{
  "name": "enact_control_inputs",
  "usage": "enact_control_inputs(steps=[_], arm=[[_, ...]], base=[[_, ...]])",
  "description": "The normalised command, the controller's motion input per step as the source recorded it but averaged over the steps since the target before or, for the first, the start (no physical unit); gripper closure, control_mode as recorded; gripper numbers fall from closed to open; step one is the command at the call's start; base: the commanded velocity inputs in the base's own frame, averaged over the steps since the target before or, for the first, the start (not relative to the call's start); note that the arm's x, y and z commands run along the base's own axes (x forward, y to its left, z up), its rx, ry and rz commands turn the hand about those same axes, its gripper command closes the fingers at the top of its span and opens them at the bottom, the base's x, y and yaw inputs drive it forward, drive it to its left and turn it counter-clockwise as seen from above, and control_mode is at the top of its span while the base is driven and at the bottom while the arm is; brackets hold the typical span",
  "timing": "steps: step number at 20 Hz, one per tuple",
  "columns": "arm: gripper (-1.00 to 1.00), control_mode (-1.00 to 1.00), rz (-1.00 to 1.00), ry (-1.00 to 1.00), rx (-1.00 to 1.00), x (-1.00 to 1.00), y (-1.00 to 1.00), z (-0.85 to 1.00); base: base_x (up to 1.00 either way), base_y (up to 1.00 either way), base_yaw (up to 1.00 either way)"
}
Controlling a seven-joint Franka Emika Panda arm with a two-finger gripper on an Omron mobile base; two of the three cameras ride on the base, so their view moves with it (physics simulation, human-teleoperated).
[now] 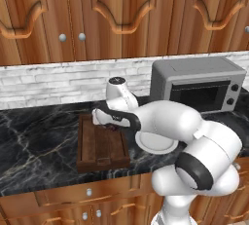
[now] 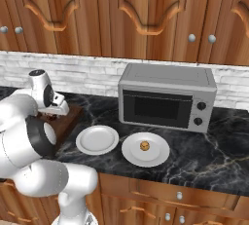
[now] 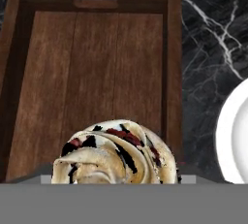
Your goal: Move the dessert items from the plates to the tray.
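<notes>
Jaws are closed on the cupcake (image 3: 114,151), judging by the hand view: its pale, dark-streaked top sits at the bottom centre, right where the fingertips would rise, though the tips themselves are hidden behind it. In the left base view the gripper (image 1: 110,124) hangs over the right part of the tray (image 1: 88,147), with a dark speck under the hand that I take for the cupcake. The tray floor looks bare in the upper half of the hand view.

The tan morsel (image 2: 144,145) lies on the right plate (image 2: 158,157), lower centre of the right base view. The left plate (image 2: 97,139), just beside the tray, is bare.

Risks, as I judge them: the cupcake hangs only slightly right of the tray's middle, so a release here should land it on the tray floor. It is small and rounded, so it may roll on the slats after a drop from height. Whether it is low enough I cannot tell.

Black marbled counter, pale brick backsplash, wooden cupboards above and drawers below. A grey microwave (image 2: 168,96) stands behind the plates, well clear of the tray.
</notes>
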Motion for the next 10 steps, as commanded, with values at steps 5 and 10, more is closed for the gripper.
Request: enact_control_inputs(steps=[5,10], arm=[[1.0,-1.0,0.0,0.0,0.0,0.19,0.41,-0.03],[1.0,-1.0,0.0,0.0,0.0,0.34,0.32,-0.11]], base=[[0.0,0.0,0.0],[0.0,0.0,0.0]])
